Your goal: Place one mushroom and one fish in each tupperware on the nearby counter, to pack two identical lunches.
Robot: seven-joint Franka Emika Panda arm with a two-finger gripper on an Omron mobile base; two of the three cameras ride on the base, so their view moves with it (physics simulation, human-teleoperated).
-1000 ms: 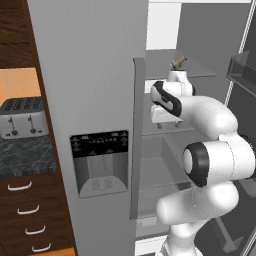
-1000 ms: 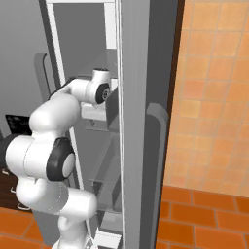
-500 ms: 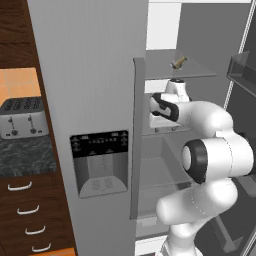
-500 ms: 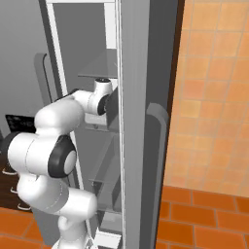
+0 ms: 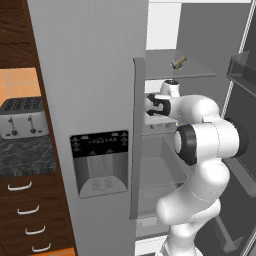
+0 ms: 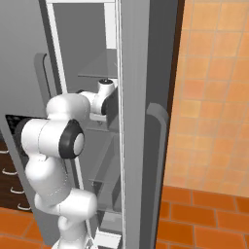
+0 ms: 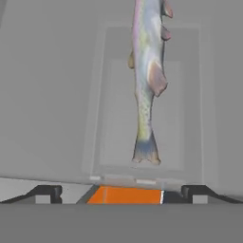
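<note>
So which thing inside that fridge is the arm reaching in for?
Look into the open grey fridge, at the pale shelf in front of the open pincer. There lies a long silvery fish, tail toward the pincer, with a pinkish stripe and fins.

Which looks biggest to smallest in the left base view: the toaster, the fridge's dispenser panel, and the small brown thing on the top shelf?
1. Dispenser panel, the largest.
2. Toaster, smaller, though cut by the frame edge and farther back, so the gap is unsure.
3. Small brown thing on the top shelf, far the smallest.
</note>
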